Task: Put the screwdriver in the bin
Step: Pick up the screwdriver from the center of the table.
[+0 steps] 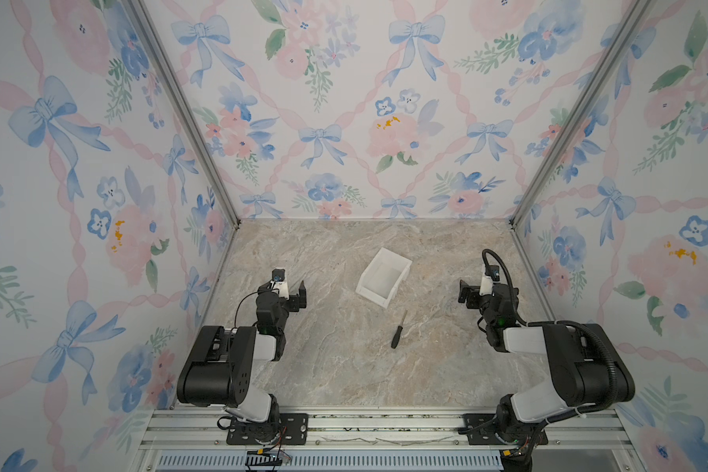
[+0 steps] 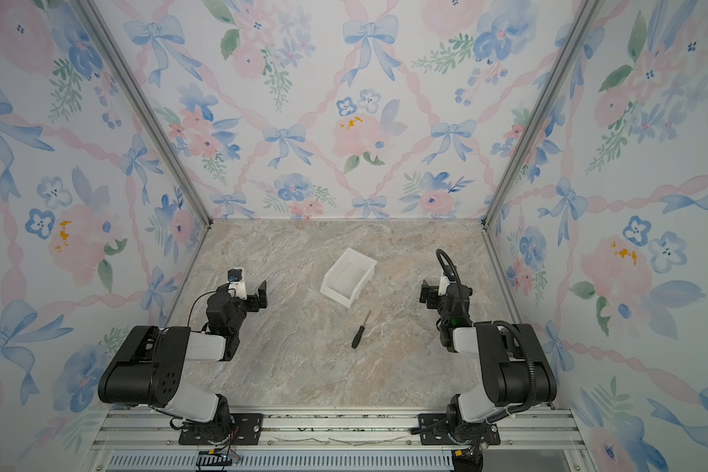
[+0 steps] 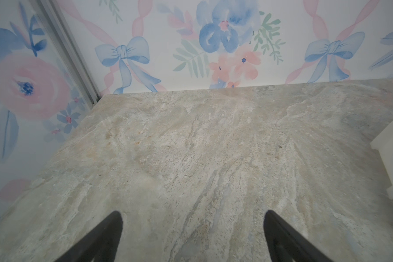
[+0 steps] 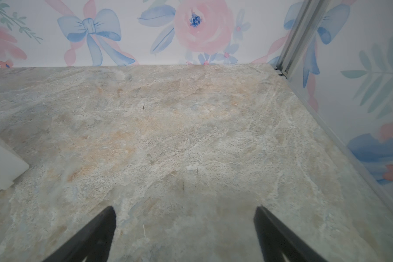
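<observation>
**Opening position, before the pick.** The marbled worktop [image 1: 336, 367] carries two loose items, and both arms rest folded along its near edge. The left gripper [image 3: 192, 212] and the right gripper [image 4: 185, 208] each show fingers spread wide over bare stone, holding nothing. The bin [image 1: 372, 297] stands upright about mid-worktop, turned at an angle, with its lower edge facing the robot; it appears empty. The screwdriver [image 1: 399, 330] lies flat just in front of that lower edge and apart from it. Its thin shaft points toward the bin and its black handle is nearest the robot (it looks somewhat closer to the right arm).

Suggested technique:
- Descend from above with the fingers set across the handle rather than the shaft.
- Close on the handle's thick middle so the tool hangs level.
- Lift clear of the wall and centre over the bin.
- Release low, with the tool aligned to the bin's longer side.
</observation>
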`<state>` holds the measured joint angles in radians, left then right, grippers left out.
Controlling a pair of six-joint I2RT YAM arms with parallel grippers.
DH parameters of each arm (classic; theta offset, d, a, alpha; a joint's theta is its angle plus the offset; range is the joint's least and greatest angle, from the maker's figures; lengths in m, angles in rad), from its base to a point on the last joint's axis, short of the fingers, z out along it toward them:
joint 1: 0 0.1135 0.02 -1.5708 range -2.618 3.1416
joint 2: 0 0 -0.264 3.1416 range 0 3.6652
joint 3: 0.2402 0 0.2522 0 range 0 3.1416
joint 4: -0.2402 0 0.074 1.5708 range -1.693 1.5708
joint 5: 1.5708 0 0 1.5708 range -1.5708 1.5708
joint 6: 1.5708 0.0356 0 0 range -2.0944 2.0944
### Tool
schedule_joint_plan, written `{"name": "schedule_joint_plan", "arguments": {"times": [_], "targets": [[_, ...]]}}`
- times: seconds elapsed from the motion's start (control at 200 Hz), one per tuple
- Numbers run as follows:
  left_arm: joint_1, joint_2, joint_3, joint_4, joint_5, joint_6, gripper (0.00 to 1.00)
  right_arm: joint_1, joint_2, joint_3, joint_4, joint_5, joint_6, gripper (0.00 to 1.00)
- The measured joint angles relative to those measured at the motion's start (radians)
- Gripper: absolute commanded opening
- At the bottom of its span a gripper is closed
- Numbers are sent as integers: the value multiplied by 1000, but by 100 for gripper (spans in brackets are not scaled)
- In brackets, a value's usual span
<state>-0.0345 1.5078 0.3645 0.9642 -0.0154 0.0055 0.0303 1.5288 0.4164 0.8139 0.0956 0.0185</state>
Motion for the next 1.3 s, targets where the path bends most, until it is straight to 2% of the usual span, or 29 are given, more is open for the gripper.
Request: {"name": "schedule_joint_plan", "arguments": {"times": [0.195, 0.32, 0.505, 0.725, 0.915, 1.01, 1.105, 1.2, 1.3], "targets": [[-1, -82, 182, -291, 55, 30, 98, 32, -106, 166, -304, 122, 16, 97], [-3, -143, 270, -513, 82, 57, 98, 87, -183, 334, -578, 175, 51, 97], [-7, -202, 440, -865, 107, 101, 98, 294, -342, 440, -881, 230, 141, 97], [-16, -340, 536, -1152, 137, 148, 98, 554, -482, 462, -1213, 261, 304, 99], [-29, -421, 594, -1283, 155, 195, 98, 855, -425, 519, -1440, 262, 488, 99], [-30, -441, 594, -1319, 155, 204, 98, 952, -341, 533, -1474, 259, 576, 97], [-32, -439, 594, -1349, 157, 204, 98, 968, -253, 539, -1476, 252, 643, 94], [-36, -437, 595, -1389, 174, 204, 98, 952, -159, 552, -1468, 228, 690, 83], [-42, -438, 600, -1419, 192, 204, 98, 925, -65, 579, -1453, 175, 722, 82]]}}
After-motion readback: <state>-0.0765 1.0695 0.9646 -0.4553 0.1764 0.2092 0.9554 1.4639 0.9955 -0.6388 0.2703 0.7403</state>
